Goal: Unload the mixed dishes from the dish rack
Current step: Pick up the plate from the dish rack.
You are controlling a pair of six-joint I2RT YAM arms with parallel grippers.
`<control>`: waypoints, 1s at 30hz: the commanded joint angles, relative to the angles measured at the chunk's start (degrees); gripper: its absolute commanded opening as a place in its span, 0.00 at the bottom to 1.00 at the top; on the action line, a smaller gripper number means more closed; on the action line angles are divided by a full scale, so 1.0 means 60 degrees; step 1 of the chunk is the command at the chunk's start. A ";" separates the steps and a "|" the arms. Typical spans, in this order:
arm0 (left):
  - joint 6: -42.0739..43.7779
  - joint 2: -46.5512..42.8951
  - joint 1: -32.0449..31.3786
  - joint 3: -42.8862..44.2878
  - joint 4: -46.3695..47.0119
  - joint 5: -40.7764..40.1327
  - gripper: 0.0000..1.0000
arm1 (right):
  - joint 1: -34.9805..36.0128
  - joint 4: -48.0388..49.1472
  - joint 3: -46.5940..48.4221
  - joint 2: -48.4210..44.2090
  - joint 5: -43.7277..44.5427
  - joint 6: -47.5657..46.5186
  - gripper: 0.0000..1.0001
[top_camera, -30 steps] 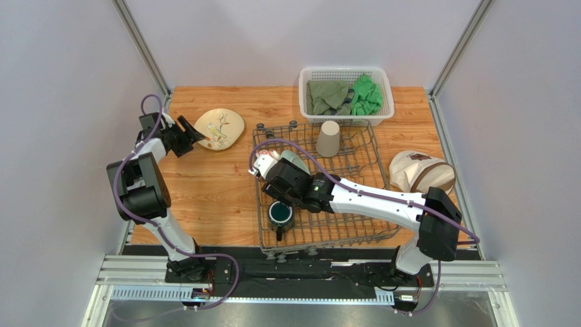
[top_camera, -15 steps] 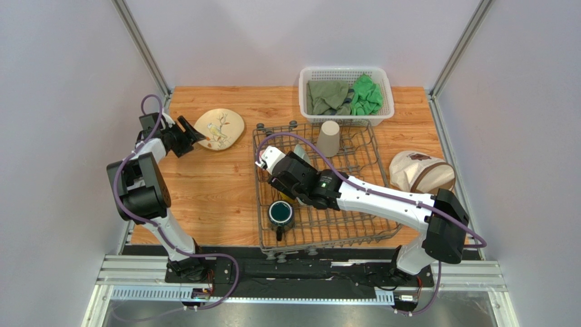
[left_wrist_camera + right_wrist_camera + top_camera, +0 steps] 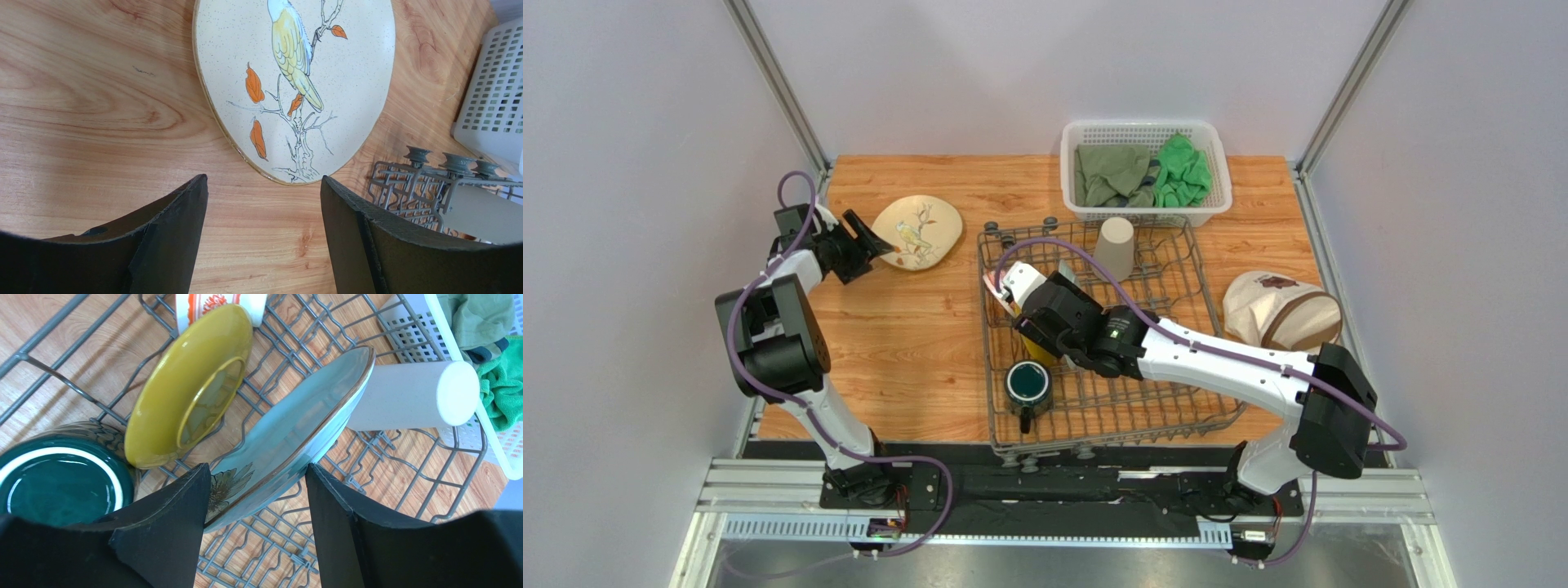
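Note:
The grey wire dish rack (image 3: 1185, 380) holds a pale green plate (image 3: 294, 435) and a yellow-and-green plate (image 3: 190, 386), both leaning on edge. It also holds a red-and-white bowl (image 3: 218, 305), a dark teal mug (image 3: 1027, 384) and a tall beige cup (image 3: 1114, 249). My right gripper (image 3: 258, 474) is open inside the rack, its jaws either side of the pale green plate's lower edge. The cream bird plate (image 3: 918, 230) lies on the table left of the rack. My left gripper (image 3: 264, 184) is open and empty, just short of that plate's near rim.
A white mesh basket (image 3: 1144, 124) with green cloths stands behind the rack. A beige cap-like fabric thing (image 3: 1280, 309) lies right of the rack. Grey walls close both sides. The rack's corner feet (image 3: 445, 162) show right of the left gripper.
My right gripper has moved toward the far side of the rack, just a little. The left arm has not moved.

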 commanded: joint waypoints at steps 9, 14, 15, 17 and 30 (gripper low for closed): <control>0.0125 -0.0358 0.0056 -0.0007 0.0214 0.0170 0.76 | -0.0510 -0.0512 -0.0578 -0.0291 0.0109 0.0075 0.62; 0.0154 -0.0285 0.0056 -0.0007 0.0229 0.0213 0.76 | -0.0598 -0.0571 -0.0607 -0.0262 -0.0096 0.0163 0.62; 0.0154 -0.0285 0.0056 -0.0007 0.0244 0.0214 0.76 | -0.0627 -0.0571 -0.0607 -0.0262 -0.0111 0.0163 0.62; 0.0139 -0.0241 0.0071 0.0007 0.0258 0.0214 0.76 | -0.0642 -0.0571 -0.0607 -0.0262 -0.0199 0.0178 0.62; 0.0154 -0.0124 0.0056 0.0022 0.0302 0.0316 0.75 | -0.0949 -0.0643 -0.0475 -0.0101 -0.0813 0.0485 0.60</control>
